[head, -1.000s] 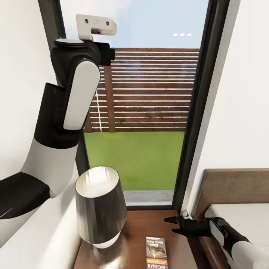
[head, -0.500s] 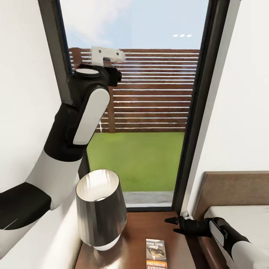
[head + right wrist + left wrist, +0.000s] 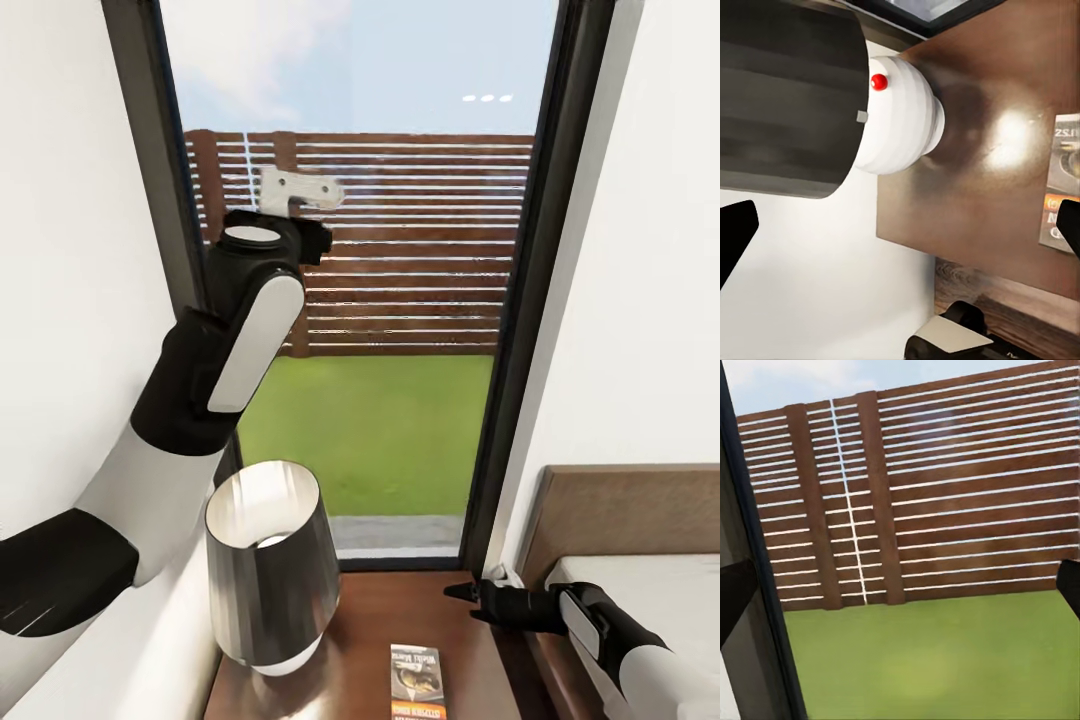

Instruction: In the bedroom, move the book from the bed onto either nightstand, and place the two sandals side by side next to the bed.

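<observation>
A bedroom corner with white walls is seen. On the nightstand (image 3: pixel 360 610) the book (image 3: pixel 415 680) is laid flat, beside the lamp (image 3: pixel 268 575). The right gripper (image 3: pixel 470 600) is held just beyond the book, apart from it, fingers spread. The book step is judged done; next the sandals must be found. The left gripper (image 3: pixel 900 592) is raised before the window (image 3: pixel 530 300), fingers apart, nothing held.
</observation>
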